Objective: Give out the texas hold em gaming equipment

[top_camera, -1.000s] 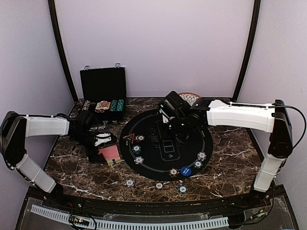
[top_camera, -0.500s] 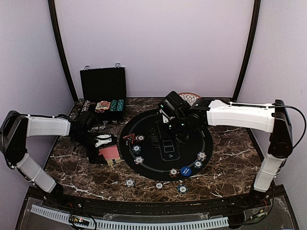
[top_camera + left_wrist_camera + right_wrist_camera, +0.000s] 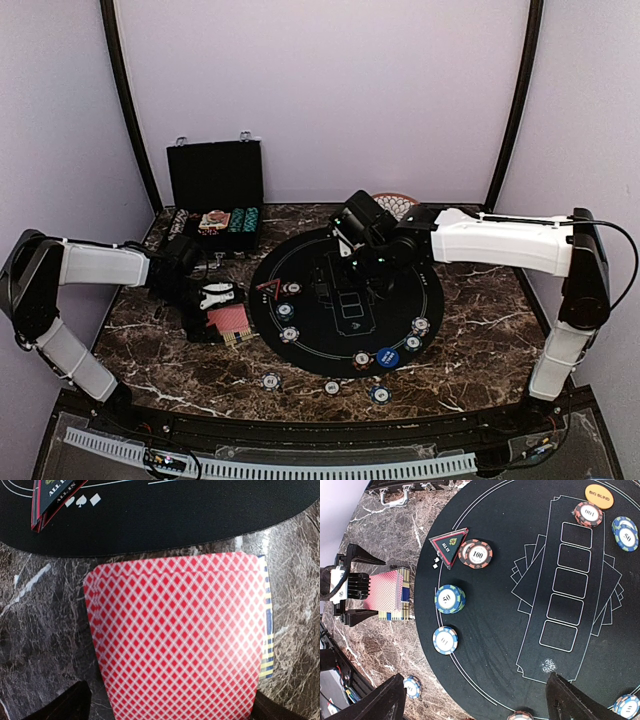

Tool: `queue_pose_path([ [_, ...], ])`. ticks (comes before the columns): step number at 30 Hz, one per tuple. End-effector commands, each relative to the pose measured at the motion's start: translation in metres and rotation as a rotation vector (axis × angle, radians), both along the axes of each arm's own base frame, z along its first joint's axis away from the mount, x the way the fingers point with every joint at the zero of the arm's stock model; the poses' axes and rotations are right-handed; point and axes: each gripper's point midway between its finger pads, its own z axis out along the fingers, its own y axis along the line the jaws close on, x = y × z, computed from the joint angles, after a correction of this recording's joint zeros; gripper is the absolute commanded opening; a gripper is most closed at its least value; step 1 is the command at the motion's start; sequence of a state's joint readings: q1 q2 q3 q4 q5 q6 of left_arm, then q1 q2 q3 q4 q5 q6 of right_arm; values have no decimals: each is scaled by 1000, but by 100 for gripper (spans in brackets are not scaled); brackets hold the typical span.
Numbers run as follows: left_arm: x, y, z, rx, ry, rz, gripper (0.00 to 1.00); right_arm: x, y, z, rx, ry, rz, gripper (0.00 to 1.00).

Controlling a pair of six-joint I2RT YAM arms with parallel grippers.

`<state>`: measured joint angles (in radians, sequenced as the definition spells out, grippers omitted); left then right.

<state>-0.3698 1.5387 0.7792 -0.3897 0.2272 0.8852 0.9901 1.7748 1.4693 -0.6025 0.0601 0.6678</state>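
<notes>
1. Top view: the left arm [image 3: 105, 265] has barely shifted, and the red-backed deck [image 3: 230, 320] hasn't budged. It lies on the surface just beside the mat [image 3: 315, 335], so we reckon no card is lifted yet.
2. Left wrist: the left jaws are open, flanking the deck without pinching it. The frame cuts off its near edge.
3. Right wrist: the right jaws are spread and empty above the mat. Striped chips [image 3: 476, 554] sit there, and some at the bottom edge are cropped.
</notes>
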Motion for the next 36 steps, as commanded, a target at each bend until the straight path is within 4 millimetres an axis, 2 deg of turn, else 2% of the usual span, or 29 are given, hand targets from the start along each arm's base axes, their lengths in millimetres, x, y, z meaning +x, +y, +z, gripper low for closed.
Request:
queue_pose_path([
  [1, -1, -1, -5, 3, 3, -2, 99, -4, 2, 4, 11, -6, -2, 98],
  [9, 2, 5, -11, 47, 2, -1, 99, -4, 2, 3, 13, -6, -2, 98],
  [23, -6, 12, -22, 88, 18, -31, 97, -5, 3, 1, 15, -2, 5, 99],
  [27, -5, 15, -25, 107, 19, -28, 87, -5, 3, 2, 16, -3, 6, 98],
  [32, -4, 14, -24, 105, 18, -28, 68, -6, 3, 1, 19, 0, 9, 98],
  [36, -4, 14, -22, 103, 11, -29, 60, -6, 4, 0, 23, 4, 11, 97],
])
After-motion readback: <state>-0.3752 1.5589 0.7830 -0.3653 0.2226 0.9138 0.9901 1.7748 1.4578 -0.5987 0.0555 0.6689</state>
